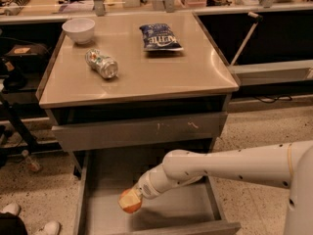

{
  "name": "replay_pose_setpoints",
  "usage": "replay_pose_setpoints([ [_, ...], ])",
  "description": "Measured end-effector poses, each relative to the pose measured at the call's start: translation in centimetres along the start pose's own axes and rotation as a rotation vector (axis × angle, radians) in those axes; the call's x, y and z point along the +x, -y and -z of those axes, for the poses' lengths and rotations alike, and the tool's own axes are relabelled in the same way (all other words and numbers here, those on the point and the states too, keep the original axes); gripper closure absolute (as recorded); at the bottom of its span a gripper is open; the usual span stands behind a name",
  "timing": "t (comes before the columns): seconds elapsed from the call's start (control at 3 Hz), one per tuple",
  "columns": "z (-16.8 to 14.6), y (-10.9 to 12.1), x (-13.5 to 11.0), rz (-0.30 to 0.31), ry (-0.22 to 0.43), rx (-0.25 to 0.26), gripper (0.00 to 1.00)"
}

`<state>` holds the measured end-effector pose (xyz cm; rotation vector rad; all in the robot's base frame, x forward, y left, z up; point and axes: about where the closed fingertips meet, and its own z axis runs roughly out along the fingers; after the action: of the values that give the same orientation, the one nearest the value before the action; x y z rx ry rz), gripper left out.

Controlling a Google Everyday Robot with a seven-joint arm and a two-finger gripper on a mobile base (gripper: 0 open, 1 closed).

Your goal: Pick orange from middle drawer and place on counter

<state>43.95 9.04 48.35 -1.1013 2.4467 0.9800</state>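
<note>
The orange (132,208) sits at the tip of my gripper (129,199), low in the front left part of the open middle drawer (110,177). The gripper's pale fingers wrap the upper part of the fruit and hide it in part. My white arm reaches in from the lower right across the drawer. The tan counter (161,75) lies above, over the shut grey drawer front (137,130).
On the counter stand a white bowl (78,29), a crushed can (101,63) lying on its side and a blue chip bag (160,37). A cluttered bench (58,4) runs behind. A person's shoes (29,223) are at the lower left on the floor.
</note>
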Motion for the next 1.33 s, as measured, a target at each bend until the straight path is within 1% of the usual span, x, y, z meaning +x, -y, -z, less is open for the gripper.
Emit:
replay_pose_setpoints([
  [0.33, 5.8, -1.1, -0.8, 0.006, 0.006, 0.084, 1.0],
  [0.67, 11.6, -2.0, -3.4, 0.041, 0.003, 0.179, 1.0],
  [1.0, 12.4, -2.5, -4.1, 0.061, 0.008, 0.195, 1.0],
  [1.33, 12.0, -2.4, -3.9, 0.056, 0.006, 0.188, 1.0],
])
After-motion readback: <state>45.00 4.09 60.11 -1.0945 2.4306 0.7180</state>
